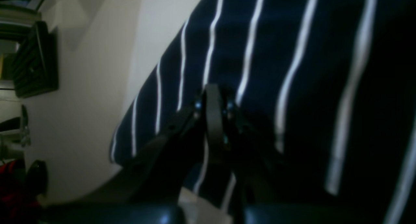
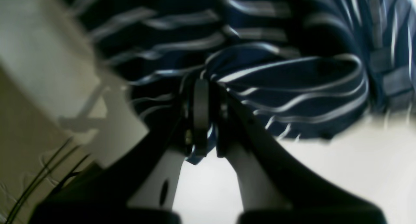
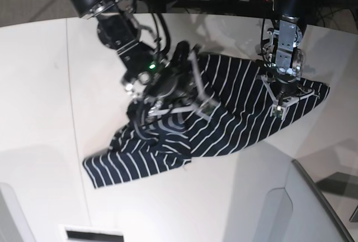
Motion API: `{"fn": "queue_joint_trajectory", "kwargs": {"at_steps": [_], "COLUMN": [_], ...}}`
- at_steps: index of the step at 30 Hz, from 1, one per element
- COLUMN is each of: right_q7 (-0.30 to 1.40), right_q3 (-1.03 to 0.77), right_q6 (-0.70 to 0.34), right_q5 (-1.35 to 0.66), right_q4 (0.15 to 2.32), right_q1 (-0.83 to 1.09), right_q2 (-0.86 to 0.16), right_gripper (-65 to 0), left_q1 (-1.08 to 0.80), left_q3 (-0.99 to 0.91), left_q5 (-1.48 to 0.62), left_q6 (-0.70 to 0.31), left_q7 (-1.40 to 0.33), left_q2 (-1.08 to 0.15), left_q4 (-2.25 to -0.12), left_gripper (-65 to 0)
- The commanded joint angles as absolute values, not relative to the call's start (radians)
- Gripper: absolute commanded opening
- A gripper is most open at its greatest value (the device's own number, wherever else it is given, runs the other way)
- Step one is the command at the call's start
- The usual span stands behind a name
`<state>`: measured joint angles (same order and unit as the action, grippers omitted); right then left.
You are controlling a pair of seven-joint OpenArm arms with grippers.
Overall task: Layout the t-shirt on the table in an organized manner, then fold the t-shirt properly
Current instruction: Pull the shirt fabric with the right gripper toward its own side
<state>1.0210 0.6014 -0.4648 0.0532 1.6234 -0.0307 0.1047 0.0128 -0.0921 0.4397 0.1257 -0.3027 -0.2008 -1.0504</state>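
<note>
Base view has the t-shirt (image 3: 224, 113), soft dark navy cloth with thin white stripes, lying rumpled across the middle of the smooth white table (image 3: 39, 85), one end trailing toward the near edge. Right gripper (image 2: 208, 120) is clamped on a bunched fold of it. Left gripper (image 1: 214, 120) has its jaws pinched together on flatter fabric, nearer the far edge.

Right hand pinching striped shirt fabric

The right hand (image 2: 204, 120) has its two fingers (image 2: 200, 110) closed together on a bunched fold of the dark navy t-shirt (image 2: 292, 84), whose white stripes curve and gather toward the pinch. The cloth spreads above and to the right, blurred. The pale counter (image 2: 341, 172) shows below the shirt's edge.
</note>
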Motion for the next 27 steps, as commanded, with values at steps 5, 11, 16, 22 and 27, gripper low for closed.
{"fn": "queue_joint_trajectory", "kwargs": {"at_steps": [5, 11, 16, 22, 27], "right_q7": [0.997, 0.931, 1.130, 1.142, 1.033], "right_q3": [0.771, 0.858, 0.779, 0.519, 0.389], "right_q6": [-0.472, -0.472, -0.472, -0.478, -0.481], "right_q5": [0.041, 0.041, 0.042, 0.042, 0.041], "right_q4": [1.484, 1.262, 1.584, 1.764, 1.649], "right_q1": [-0.143, -0.269, -0.249, -0.125, -0.053], "right_q2": [0.133, 0.140, 0.067, -0.024, -0.051], "right_gripper": [-64.8, -37.5, -16.7, -18.2, -18.2], "left_q1": [0.027, 0.028, 0.018, 0.008, 0.001], "left_q3": [-0.096, -0.096, -0.096, -0.226, -0.262], "left_q5": [0.444, 0.444, 0.444, 0.446, 0.446], "left_q6": [0.136, 0.136, 0.136, 0.133, 0.133], "left_q7": [-0.306, -0.392, -0.392, -0.389, -0.389], "left_q2": [-0.214, -0.216, -0.237, -0.234, -0.237], "left_q4": [-1.066, -1.084, -1.084, -1.089, -1.139], "left_gripper": [-65.0, -65.0, -65.0, -65.0, -65.0]}}
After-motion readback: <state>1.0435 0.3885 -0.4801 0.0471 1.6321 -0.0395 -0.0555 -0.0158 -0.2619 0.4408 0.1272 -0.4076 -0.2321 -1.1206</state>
